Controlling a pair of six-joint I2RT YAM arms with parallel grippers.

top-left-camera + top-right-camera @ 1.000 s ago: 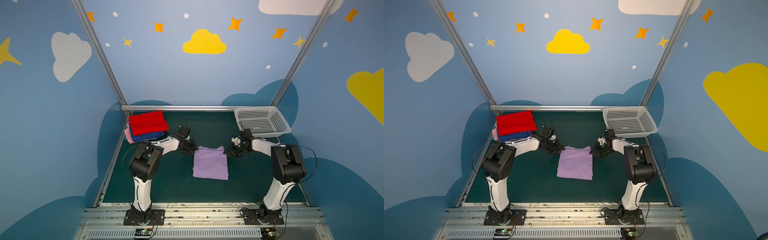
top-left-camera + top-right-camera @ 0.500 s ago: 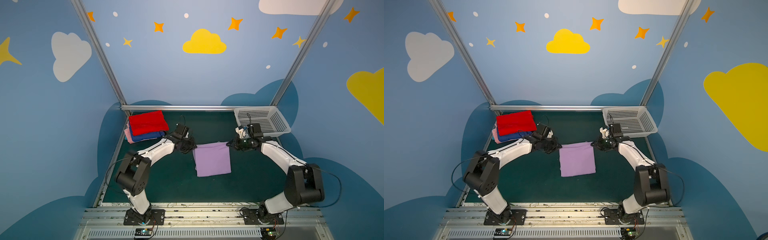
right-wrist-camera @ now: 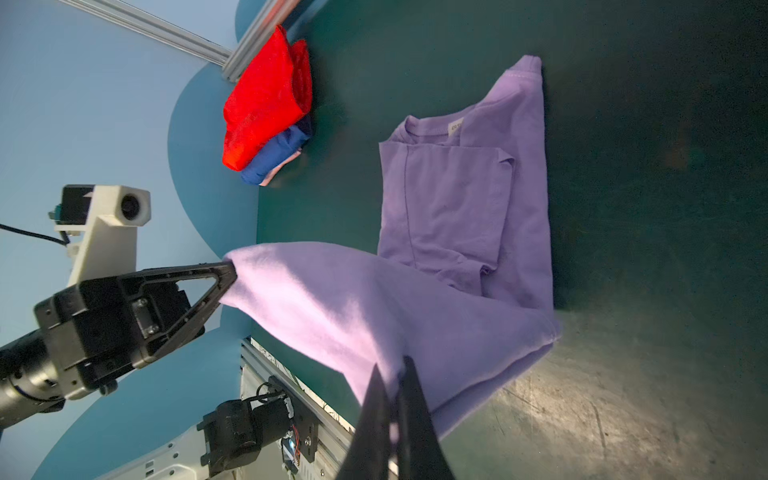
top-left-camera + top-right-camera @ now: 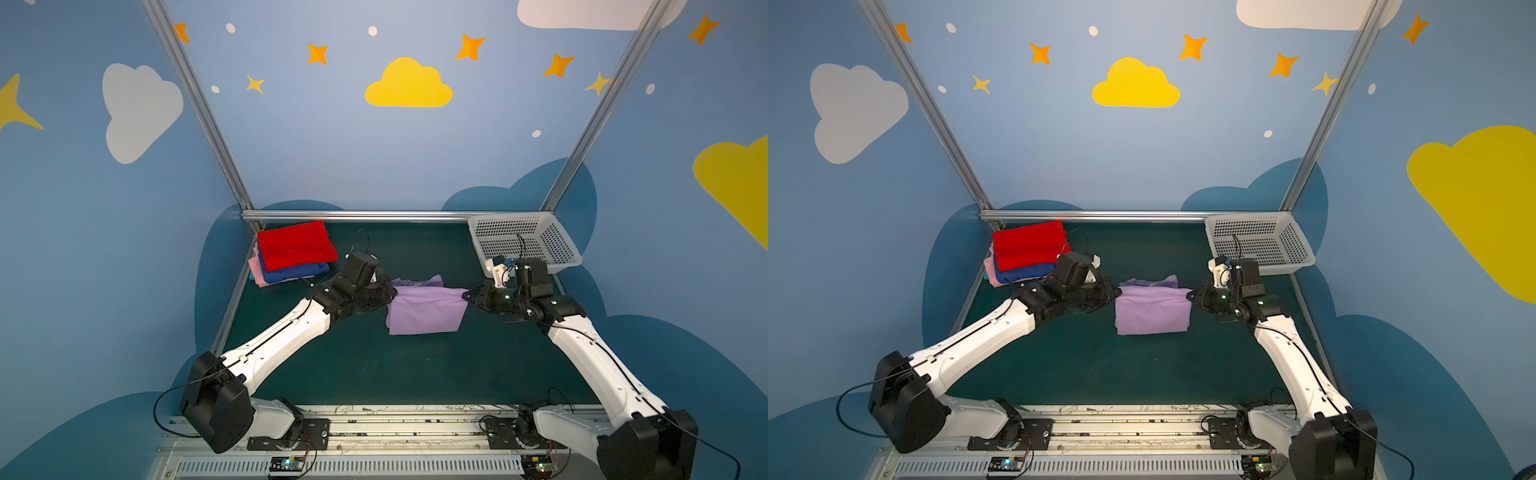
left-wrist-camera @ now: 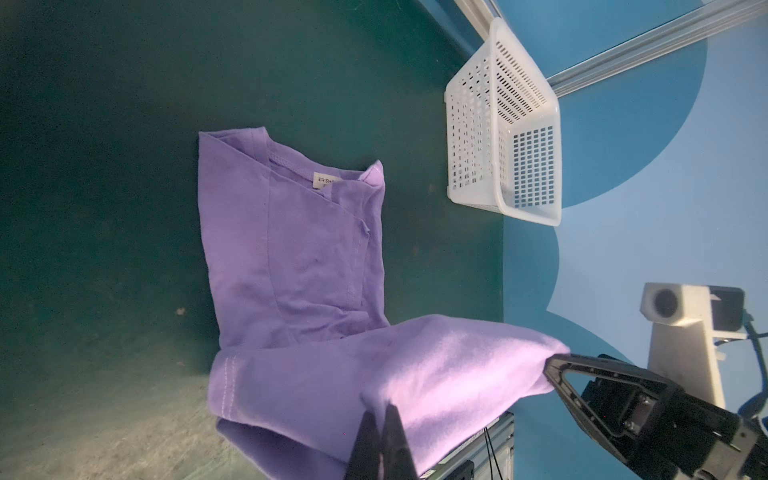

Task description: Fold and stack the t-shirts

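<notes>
The lavender t-shirt is held at mid-table, its raised edge pinched at opposite corners by the clamped left gripper and right gripper, its collar end laid on the green mat, with the red t-shirt stacked far left and the white basket far right.

Tabletop: dark green, three loads noted in both top views. Far left corner: a folded stack, with a teal t-shirt lowest and in contact with the surface and the pink t-shirt, blue t-shirt and red t-shirt above it. Far right corner: a white perforated basket. Mid-surface: the lavender t-shirt, collar end flat on the tabletop, opposite end raised clear of it.
</notes>
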